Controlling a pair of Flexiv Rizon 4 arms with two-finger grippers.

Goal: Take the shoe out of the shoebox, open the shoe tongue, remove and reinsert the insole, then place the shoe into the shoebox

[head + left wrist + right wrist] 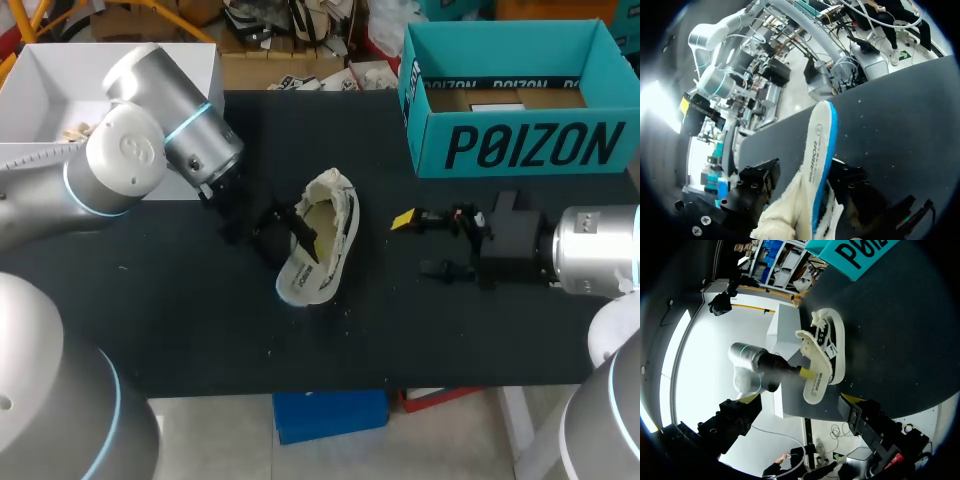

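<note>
A cream shoe (pixel 340 215) stands upright on its sole in the middle of the black table, also in the right wrist view as the shoe (pixel 832 342). Its white insole (pixel 821 140) with a blue edge sticks partly out of it, seen also as the insole (pixel 300 282) and the insole (pixel 815 385). My left gripper (pixel 292 232) is at the shoe's opening, and the insole stands between the open fingers (pixel 757 182) of that gripper (pixel 805 186). My right gripper (pixel 412 243) stands open and empty to the right of the shoe, apart from it. The teal shoebox (pixel 520 140) sits at the back right.
A white open box (pixel 60 100) stands at the table's back left corner, behind my left arm. The shoebox (pixel 860 255) holds a brown insert. Bare black table lies between the shoe and my right gripper (pixel 800 412), and along the front edge.
</note>
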